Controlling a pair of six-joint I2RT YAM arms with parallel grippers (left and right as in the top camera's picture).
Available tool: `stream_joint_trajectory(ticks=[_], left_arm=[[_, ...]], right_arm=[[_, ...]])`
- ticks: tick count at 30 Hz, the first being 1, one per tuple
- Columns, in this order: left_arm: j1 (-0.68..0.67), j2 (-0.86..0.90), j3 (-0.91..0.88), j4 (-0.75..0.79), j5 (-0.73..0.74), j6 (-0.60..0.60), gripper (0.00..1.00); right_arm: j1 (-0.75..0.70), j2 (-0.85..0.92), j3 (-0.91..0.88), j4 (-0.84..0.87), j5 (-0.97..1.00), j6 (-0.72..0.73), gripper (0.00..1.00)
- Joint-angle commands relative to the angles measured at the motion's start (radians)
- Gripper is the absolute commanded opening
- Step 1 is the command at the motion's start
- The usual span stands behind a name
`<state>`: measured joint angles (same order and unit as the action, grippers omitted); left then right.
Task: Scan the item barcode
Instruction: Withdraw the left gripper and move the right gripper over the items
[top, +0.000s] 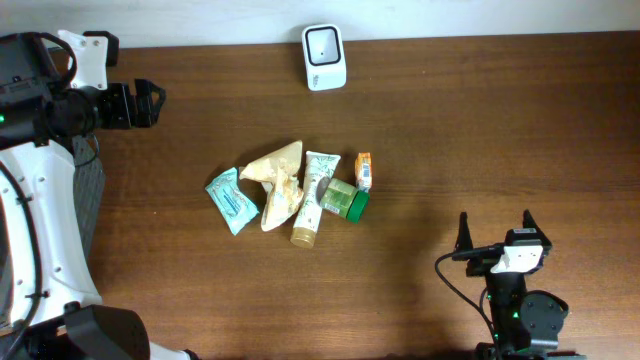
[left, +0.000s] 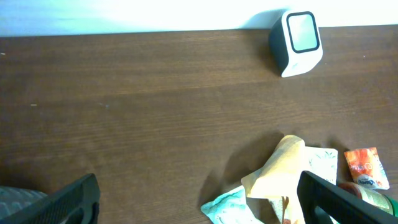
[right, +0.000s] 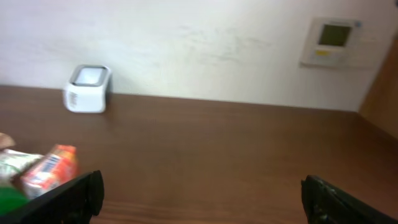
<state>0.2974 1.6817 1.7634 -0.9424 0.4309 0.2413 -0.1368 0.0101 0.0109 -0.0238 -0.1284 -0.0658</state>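
Overhead and wrist views of the workspace, listed from largest to smallest. We see a dark wooden table (top: 500, 130) running up to a white wall at its far edge.

The left gripper (top: 160, 103) hovers at the far left of the table, its fingers spread wide and holding nothing. In its wrist view both dark fingertips frame mostly bare wood. The right gripper (top: 496, 225) stands at the near right, well apart from the goods. Its fingers are likewise spread wide and empty.

The items to be scanned lie in a loose heap (top: 295, 190) at the table's centre, touched by neither gripper.

- A crumpled beige pouch (top: 275, 170) sits at the middle of the heap.
- A white and green tube (top: 313, 195) lies just right of the pouch, with its cap toward the near side.
- The white barcode scanner (top: 324, 57) stands alone at the far edge by the wall, well apart from the heap and directly beyond it.
- A teal packet (top: 231, 200) lies at the left edge of the heap.
- A green pot (top: 345, 198) lies against the tube's right side.
- A small orange packet (top: 364, 171) lies at the far right of the heap, just beyond the pot.

We cannot tell where any barcode is printed.
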Motion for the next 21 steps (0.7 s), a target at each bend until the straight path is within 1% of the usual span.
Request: stream_joint_trajectory(ticks=[1,3,5,6,7,8,10,11,13,14,15,17,19,21], left_arm=[[0.000,0.013,0.011,-0.002,0.018,-0.013,0.99],[0.000,0.013,0.011,-0.002,0.018,-0.013,0.99],[0.000,0.013,0.011,-0.001,0.018,-0.013,0.99],[0.000,0.013,0.011,-0.002,0.018,-0.013,0.99],[0.000,0.013,0.011,-0.002,0.018,-0.013,0.99],[0.000,0.013,0.011,-0.002,0.018,-0.013,0.99],[0.000,0.013,0.011,-0.002,0.018,-0.013,0.99],[0.000,0.013,0.011,-0.002,0.018,-0.013,0.99],[0.000,0.013,0.011,-0.001,0.018,-0.013,0.99],[0.000,0.013,0.011,-0.002,0.018,-0.013,0.99],[0.000,0.013,0.011,-0.002,0.018,-0.013,0.99],[0.000,0.013,0.011,-0.002,0.018,-0.013,0.99],[0.000,0.013,0.011,-0.002,0.018,-0.013,0.99],[0.000,0.013,0.011,-0.001,0.018,-0.013,0.99]], right_arm=[[0.006,0.005,0.042,0.001,-0.104,0.098,0.98],[0.006,0.043,0.092,-0.027,-0.148,0.101,0.98],[0.006,0.131,0.199,-0.117,-0.172,0.101,0.98],[0.006,0.234,0.317,-0.195,-0.191,0.100,0.98],[0.006,0.294,0.388,-0.237,-0.198,0.100,0.98],[0.006,0.407,0.520,-0.323,-0.212,0.097,0.98],[0.006,0.558,0.704,-0.467,-0.247,0.070,0.98],[0.006,0.657,0.810,-0.561,-0.268,0.047,0.98],[0.006,0.845,1.011,-0.757,-0.273,0.044,0.98],[0.006,0.978,1.140,-0.891,-0.290,0.045,0.98],[0.007,1.054,1.202,-0.957,-0.299,0.044,0.98],[0.006,1.164,1.260,-1.001,-0.307,0.045,0.98],[0.006,1.274,1.263,-0.967,-0.331,0.048,0.98],[0.006,1.357,1.263,-0.939,-0.441,0.048,0.98]])
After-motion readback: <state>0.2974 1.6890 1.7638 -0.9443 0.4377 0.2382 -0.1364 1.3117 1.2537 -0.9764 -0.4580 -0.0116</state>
